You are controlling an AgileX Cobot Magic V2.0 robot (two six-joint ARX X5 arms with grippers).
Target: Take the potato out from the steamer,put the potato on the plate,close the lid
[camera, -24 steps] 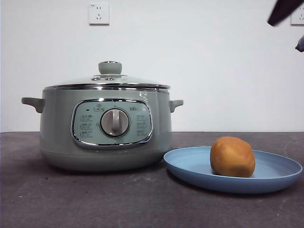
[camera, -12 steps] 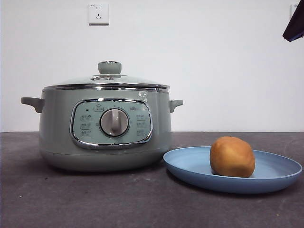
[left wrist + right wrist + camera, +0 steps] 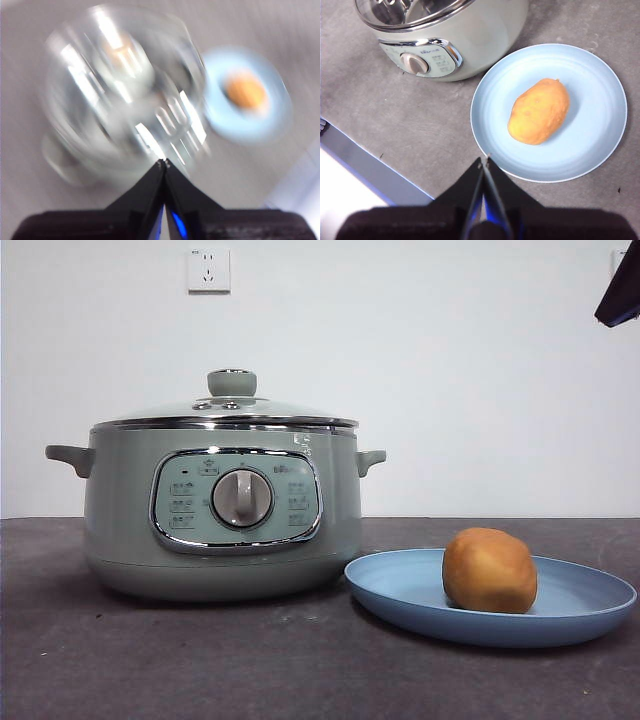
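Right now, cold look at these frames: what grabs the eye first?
The big sage-green steamer dominates the left of the table, its glass lid seated on top. Beside it, the golden-brown potato lies on the light-blue plate, bright against the dark tabletop. Both grippers hang above with nothing held, fingers together: the right gripper over the plate's edge, the left gripper in a blurred view over the steamer.
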